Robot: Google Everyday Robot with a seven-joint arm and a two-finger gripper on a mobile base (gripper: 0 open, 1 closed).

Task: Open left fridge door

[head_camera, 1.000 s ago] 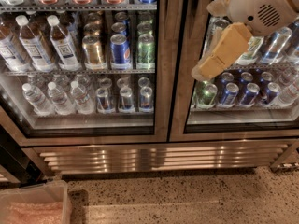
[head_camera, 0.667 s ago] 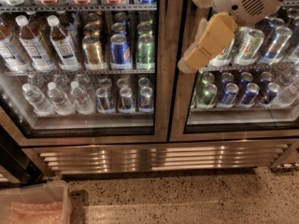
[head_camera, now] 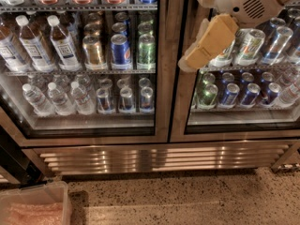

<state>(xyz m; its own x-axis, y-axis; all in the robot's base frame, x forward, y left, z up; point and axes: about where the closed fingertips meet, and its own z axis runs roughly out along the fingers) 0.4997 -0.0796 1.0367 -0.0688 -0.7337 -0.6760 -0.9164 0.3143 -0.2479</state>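
The left fridge door (head_camera: 79, 64) fills the left of view and is shut, so you are at the approach step. The right door (head_camera: 243, 78) adjoins it. Your gripper (head_camera: 190, 62) hangs before the centre posts; it is parted. Next, seek the left door's free edge. The floor bin (head_camera: 33, 205) may foul its swing.

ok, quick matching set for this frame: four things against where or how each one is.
1. left fridge door
2. end effector
3. water bottles
4. plastic bin

a. on the floor, bottom left
b. at the right door's inner edge, upper right
c. shut
d. bottom row, behind the left glass

Pairs: 1-c, 2-b, 3-d, 4-a
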